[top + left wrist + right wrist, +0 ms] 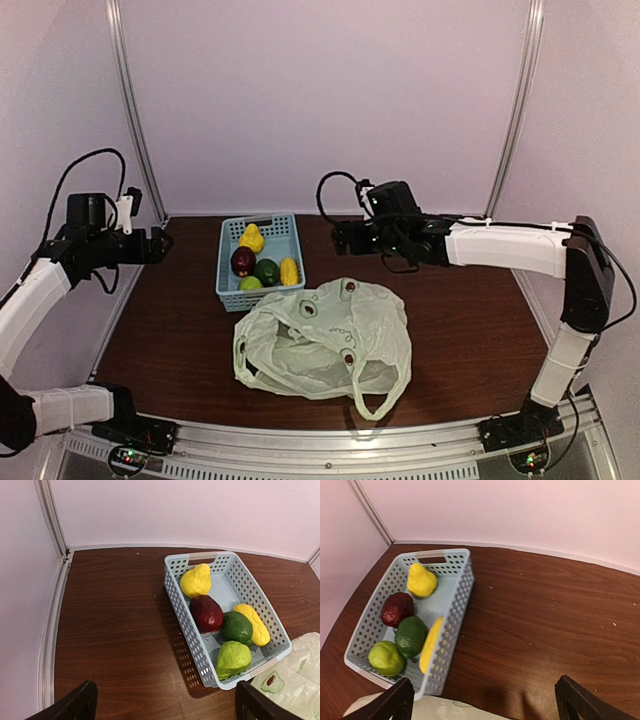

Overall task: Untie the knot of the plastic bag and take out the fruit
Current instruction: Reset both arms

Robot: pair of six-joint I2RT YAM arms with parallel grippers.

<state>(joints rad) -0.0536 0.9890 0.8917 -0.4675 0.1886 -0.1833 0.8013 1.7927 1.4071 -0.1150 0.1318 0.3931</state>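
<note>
Pale walls close in the brown wooden surface [470,330]. At the far left the left arm [40,290] is folded up high, beyond the edge of the surface. Its jaws are spread wide and hold nothing, and its wrist camera looks down on the basket from a distance, which looks like a parked pose rather than a reach. Next comes the light blue perforated basket [221,268], towards the back of the surface. All five pieces of the fruit [266,271] lie inside it: one yellow at the back, a dark red one, two green and a second yellow along the right wall. The basket keeps them from rolling. Just beside its near right corner the plastic bag [330,335] lies slack and collapsed. One loop handle [383,392] trails open towards the near edge, with nothing tied in it that I can see. Judging by this, the task looks finished. The right arm [510,248] stretches in from the right side, above and behind the bag. Its jaws are likewise apart and empty, well clear of both bag and basket, so nothing there could be knocked over.
</note>
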